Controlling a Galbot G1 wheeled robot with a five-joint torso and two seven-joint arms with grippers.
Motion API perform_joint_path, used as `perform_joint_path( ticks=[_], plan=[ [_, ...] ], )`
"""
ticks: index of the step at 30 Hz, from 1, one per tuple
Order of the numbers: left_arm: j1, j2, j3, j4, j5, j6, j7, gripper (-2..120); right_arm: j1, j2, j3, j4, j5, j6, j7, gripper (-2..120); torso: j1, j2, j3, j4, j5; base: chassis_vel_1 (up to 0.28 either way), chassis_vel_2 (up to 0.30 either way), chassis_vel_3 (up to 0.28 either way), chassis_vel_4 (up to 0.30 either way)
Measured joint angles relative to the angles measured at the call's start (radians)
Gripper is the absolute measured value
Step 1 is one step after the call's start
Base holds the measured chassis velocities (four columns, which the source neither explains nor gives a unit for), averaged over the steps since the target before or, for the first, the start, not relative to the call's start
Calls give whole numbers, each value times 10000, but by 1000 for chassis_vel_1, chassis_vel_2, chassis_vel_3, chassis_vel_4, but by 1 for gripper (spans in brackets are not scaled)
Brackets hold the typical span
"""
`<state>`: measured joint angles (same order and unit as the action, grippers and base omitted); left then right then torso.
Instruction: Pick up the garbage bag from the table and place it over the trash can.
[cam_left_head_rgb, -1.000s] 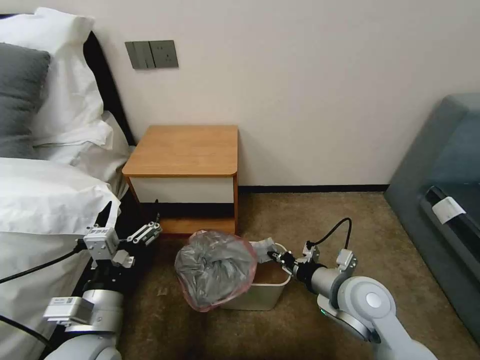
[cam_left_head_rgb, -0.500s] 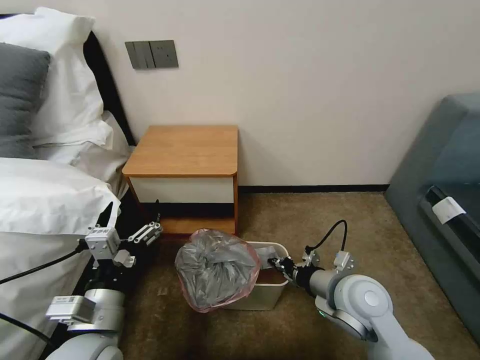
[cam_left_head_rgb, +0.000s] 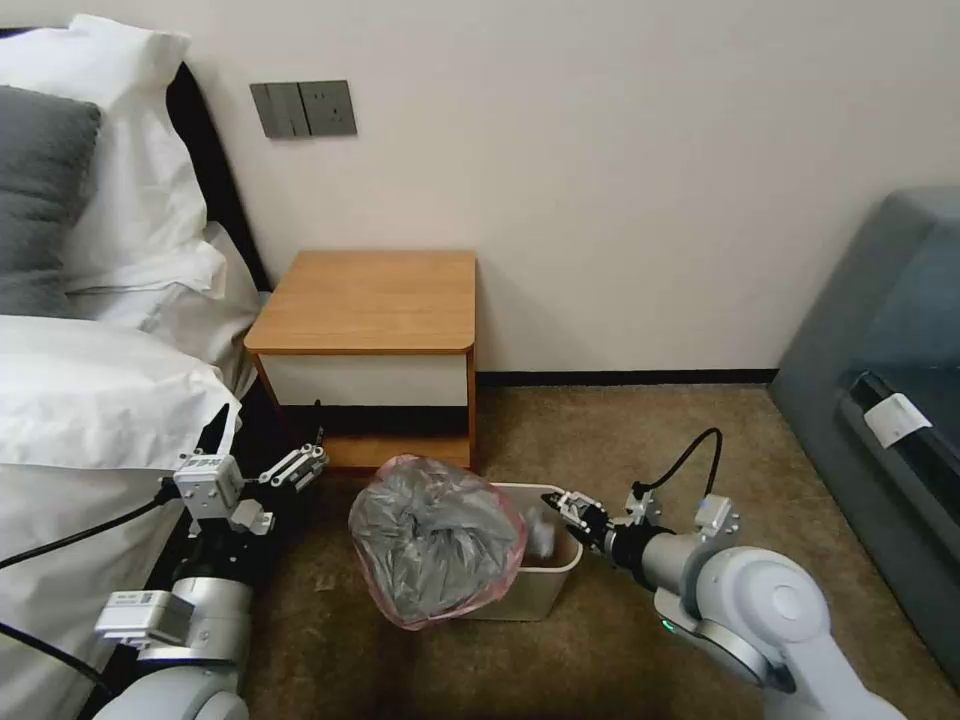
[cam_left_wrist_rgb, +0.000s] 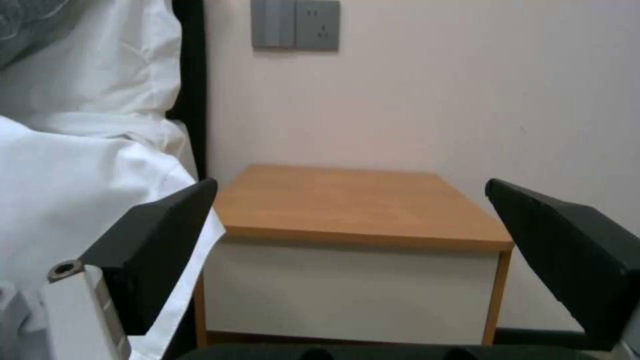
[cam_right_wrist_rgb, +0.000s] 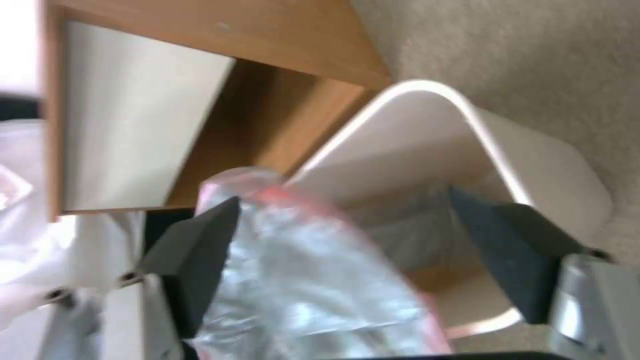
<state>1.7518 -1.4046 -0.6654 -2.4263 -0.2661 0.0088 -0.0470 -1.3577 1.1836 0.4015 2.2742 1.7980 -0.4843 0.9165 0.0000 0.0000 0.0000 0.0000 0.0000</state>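
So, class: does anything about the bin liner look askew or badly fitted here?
Yes. The garbage bag bulges over only the trash can's left end, leaving its right rim bare. The open right pincer hovers there.

Right gripper (cam_left_head_rgb: 566, 507) is now clear of the garbage bag (cam_left_head_rgb: 435, 540) — jaws apart, backed off to the trash can's (cam_left_head_rgb: 545, 578) right rim. Bag's right flap has dropped inside the can — it was held up earlier.
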Motion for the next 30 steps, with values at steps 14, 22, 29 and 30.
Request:
perform_joint_path(
  ticks=[14,22,29,30],
  plan=[
    [39,192,167,43,11,600,15,100,128,-1,-1,151,-517,-598,-989,100,0,0,0,1,0,0,0,0,0],
    [-335,918,1092,961,593,1103,12,100,36,-81,-2,142,-1736,-984,-2005,100,0,0,0,1,0,0,0,0,0],
    [-986,1474,2582,1574,632,2087,-418,100,33,-110,52,207,-1891,-952,-1928,100,1,0,0,0,-1,0,0,0,0],
    [-1199,1614,2930,1577,604,2549,-678,100,20,-111,71,208,-1949,-929,-1898,100,1,0,0,0,0,0,0,0,0]
  ],
)
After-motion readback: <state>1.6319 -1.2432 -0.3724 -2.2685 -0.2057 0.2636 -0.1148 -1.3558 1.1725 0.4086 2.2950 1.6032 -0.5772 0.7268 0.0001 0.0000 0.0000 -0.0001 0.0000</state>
